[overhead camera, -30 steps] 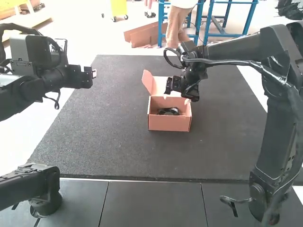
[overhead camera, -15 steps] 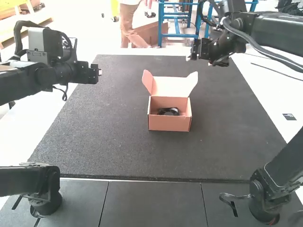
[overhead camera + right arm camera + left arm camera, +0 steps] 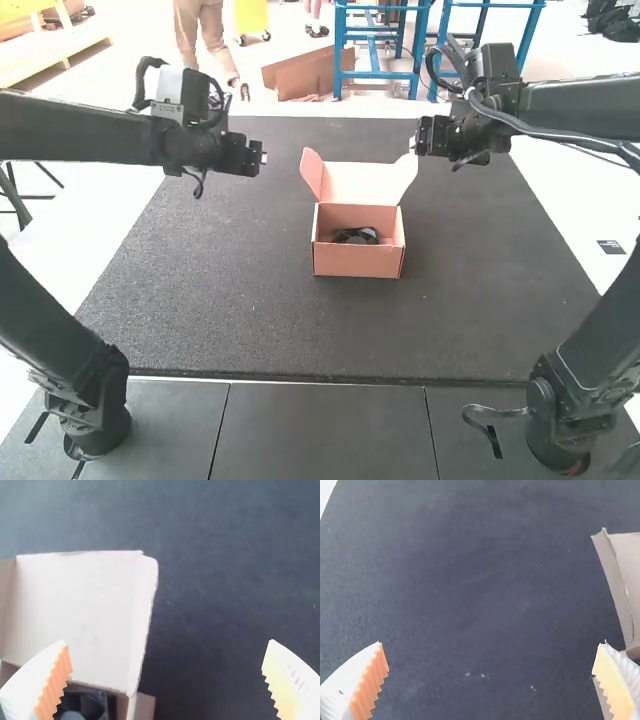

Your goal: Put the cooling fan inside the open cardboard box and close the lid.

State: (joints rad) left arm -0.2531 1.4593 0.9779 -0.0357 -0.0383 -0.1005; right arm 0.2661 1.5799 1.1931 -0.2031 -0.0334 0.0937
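Left gripper (image 3: 256,158) has swung in toward the cardboard box (image 3: 358,256) and the right gripper (image 3: 421,135) has risen from lower down. Both grippers are spread wide with nothing between the orange pads (image 3: 368,682).

The cooling fan (image 3: 355,236) is already down inside the box, below and forward of the right gripper. In the right wrist view it shows dark under the raised panel. The lid (image 3: 360,181) stands upright between the two grippers. Its left side flap (image 3: 616,582) is near the left gripper and its right flap is just beside the right gripper. I can't tell if anything is touching.

Handling, as a judgement:
- The fan looks like rigid plastic, is seated, and needs no more grip.
- The lid is thin, light card. It is stiff across the panel and bends freely only at the rear crease.
- It is better to push the top edge or back face forward and down than to pinch it.
- The flaps look floppy and likely need tucking in first.
- The box is light and may slide on the black mat (image 3: 200,290) if shoved, so bracing it with the other gripper would help.
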